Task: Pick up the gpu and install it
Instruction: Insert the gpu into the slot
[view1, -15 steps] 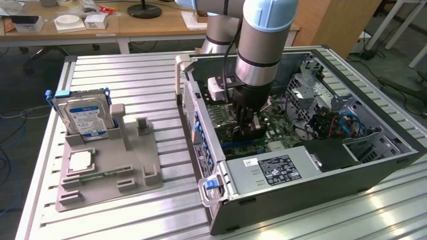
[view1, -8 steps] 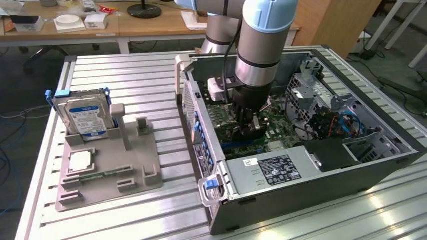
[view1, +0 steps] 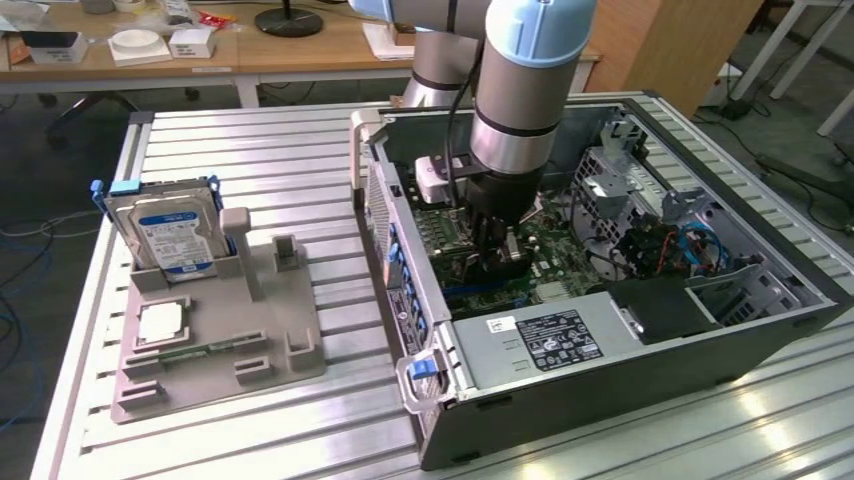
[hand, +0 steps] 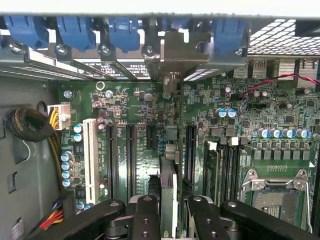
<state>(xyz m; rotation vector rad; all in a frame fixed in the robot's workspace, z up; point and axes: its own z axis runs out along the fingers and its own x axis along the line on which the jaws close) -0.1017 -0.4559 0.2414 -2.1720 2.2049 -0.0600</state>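
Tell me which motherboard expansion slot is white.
The white slot is the outermost of the row, nearest the yellow-wired power connector. The other long slots beside it are black.

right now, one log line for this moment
hand: shut on gpu | gpu: edge-on over motherboard slots | place: inside pc case

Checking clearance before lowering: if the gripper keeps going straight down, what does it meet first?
Probably the motherboard: the gpu held edge-on in the gripper would reach its slots first, though depth is unclear.
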